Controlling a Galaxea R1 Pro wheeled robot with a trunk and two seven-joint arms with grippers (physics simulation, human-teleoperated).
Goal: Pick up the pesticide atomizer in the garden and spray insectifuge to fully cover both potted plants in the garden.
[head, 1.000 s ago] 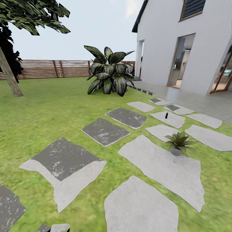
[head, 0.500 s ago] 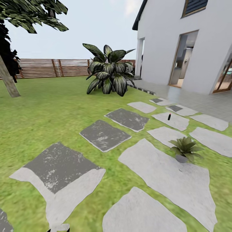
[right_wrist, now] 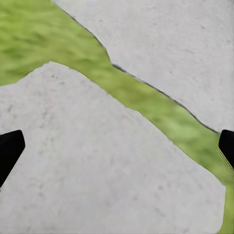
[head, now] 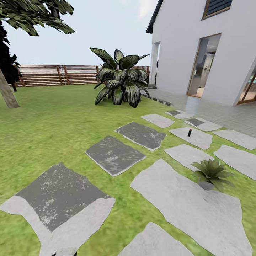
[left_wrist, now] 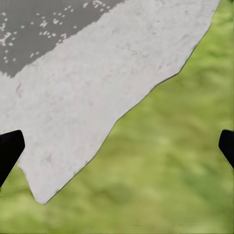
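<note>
In the head view, the lawn (head: 53, 117) spread out under a scatter of grey stepping stones (head: 113, 155), some dark, some pale. The spray bottle (head: 189, 132) stood upright near the middle of a pale stone (head: 193, 138) well ahead and to the right; it was small and dark, and its trigger head was too tiny to make out beyond a reddish tip. Nearer, one potted plant (head: 212, 173) sat at the right edge of a large pale stone (head: 185, 202), its grey pot half hidden under the leaves. A big striped bush (head: 120, 82) stood farther back, with a slatted fence (head: 57, 75) behind it, a tree trunk (head: 7, 93) cut off at the left edge, and the white house (head: 199, 49) on the right. A small pale part of the robot poked in at the bottom edge, too cropped to identify.

In the left wrist view, the left gripper (left_wrist: 117, 146) showed as two dark fingertips (left_wrist: 9, 148) far apart, spread wide with nothing between them, over the pointed corner of a stone and grass.

In the right wrist view, the right gripper (right_wrist: 117, 146) likewise had its fingertips (right_wrist: 9, 148) wide apart and empty, above two pale stones split by a strip of grass.
</note>
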